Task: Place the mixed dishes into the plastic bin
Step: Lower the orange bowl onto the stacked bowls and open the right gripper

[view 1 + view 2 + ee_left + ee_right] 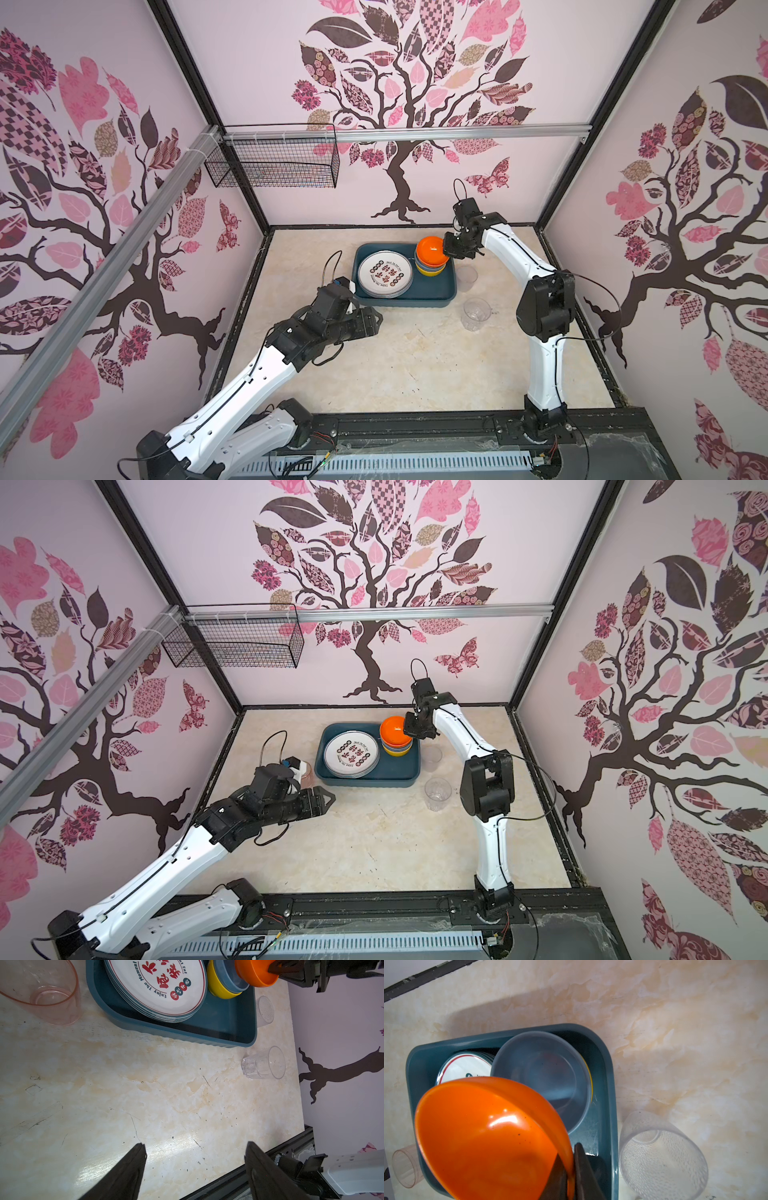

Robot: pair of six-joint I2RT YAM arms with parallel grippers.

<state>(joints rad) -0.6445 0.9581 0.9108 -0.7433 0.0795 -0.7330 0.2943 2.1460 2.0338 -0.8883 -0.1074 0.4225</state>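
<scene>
The orange plastic bowl (483, 1136) is pinched at its rim by the right end effector (569, 1154), tilted above the stacked blue and yellow bowls (430, 269) inside the dark teal plastic bin (405, 302). It is judged light, stiff and slick, best taken by the rim. The right arm (511, 245) is arched over the bin; the left end effector (195, 1145) is seen spread, empty, near it.

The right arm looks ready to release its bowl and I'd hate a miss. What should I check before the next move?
1. Right gripper shut on orange bowl rim: ok.
2. Orange bowl above blue bowl inside the bin: ok.
3. Blue bowl empty: ok.
4. Gap between the two bowls: cannot tell.
5. Left gripper open, empty, outside bin: ok.
6. Cups binned: not ok; pinkish cup and two clear cups outside.
</scene>
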